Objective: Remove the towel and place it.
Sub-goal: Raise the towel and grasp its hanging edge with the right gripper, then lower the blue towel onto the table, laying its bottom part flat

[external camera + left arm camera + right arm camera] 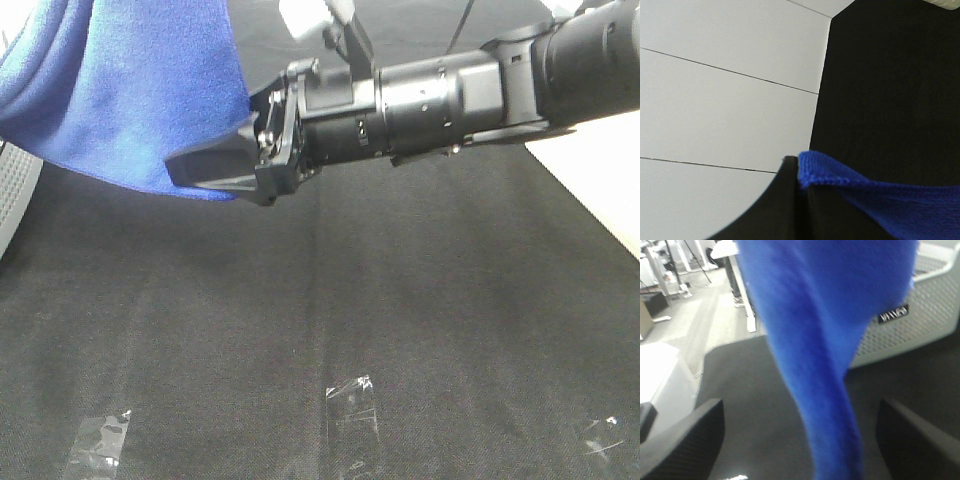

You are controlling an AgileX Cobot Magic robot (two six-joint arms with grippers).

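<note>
- The woven black cloth (400,300) covers the whole tabletop, matte and slightly grainy. Its far edge runs out of the high view behind the arm.
- The thick, black, tubular right arm (470,90) reaches in from the right across the middle. Its shoulder end is cut off by the frame.
- The fuzzy royal-blue microfibre blue towel (120,90) hangs in the air at the far left, above the cloth. Its top runs out of the high view, so from there I can't see what it hangs from. Its lower edge sits at the right arm's fingers.
- The pale tiled floor (715,75), crossed by thin dark joints, shows beside the table.
- The perforated plastic white basket (920,315) with a small dark label stands behind the towel. Only a sliver shows at the high view's left edge (12,190), and I can't see inside it.
- The right gripper (800,440) is spread wide, the towel drooping between its fingers, touching neither that I can see.
- The left gripper (801,172) is pinched tight on the towel's stitched hem (822,181).
- Crinkled strips of clear tape (350,400) lie flat along the cloth's near edge.
</note>
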